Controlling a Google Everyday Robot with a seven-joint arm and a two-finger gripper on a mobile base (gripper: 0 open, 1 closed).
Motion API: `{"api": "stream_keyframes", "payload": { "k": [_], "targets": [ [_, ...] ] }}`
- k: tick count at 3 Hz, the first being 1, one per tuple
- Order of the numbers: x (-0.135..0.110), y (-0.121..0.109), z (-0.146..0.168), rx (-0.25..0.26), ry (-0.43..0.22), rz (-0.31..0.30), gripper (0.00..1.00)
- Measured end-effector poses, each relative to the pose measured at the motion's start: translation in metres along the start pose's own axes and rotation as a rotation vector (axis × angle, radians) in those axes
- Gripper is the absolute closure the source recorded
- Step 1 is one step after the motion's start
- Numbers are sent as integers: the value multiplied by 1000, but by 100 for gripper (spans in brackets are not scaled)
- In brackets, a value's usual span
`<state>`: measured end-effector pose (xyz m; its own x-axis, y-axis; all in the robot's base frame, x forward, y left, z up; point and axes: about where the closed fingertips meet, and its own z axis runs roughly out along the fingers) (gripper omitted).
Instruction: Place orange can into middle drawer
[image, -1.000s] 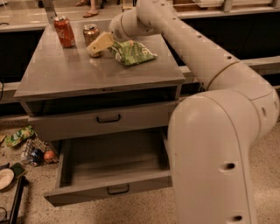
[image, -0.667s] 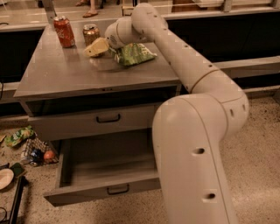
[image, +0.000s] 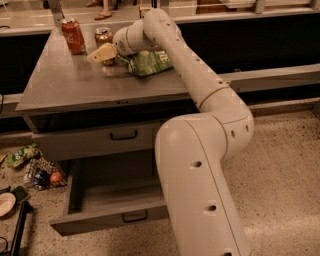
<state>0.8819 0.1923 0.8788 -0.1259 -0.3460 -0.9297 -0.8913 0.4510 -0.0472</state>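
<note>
The tool (image: 101, 53) at the orange can (image: 104, 36)
Both at surface's (image: 70, 85) 12 o'clock; drawer (image: 100, 221) open at 6; tool's hold cannot be told.

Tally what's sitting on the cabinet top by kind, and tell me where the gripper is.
Cans: 2 (red can, orange can)
Bags: 1 (green chip bag)
Total: 3
The gripper is low over the cabinet top, at the orange can's near side.

The hand (image: 100, 54) has slid left across the cabinet top (image: 65, 85), now seemingly touching the orange can (image: 103, 36).
</note>
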Motion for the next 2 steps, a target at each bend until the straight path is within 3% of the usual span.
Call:
{"api": "stream_keyframes", "payload": {
  "k": [1, 2],
  "targets": [
    [-4, -1, 6, -17, -18, -6, 16],
    [-6, -1, 9, -28, -26, -14, 40]
  ]
}}
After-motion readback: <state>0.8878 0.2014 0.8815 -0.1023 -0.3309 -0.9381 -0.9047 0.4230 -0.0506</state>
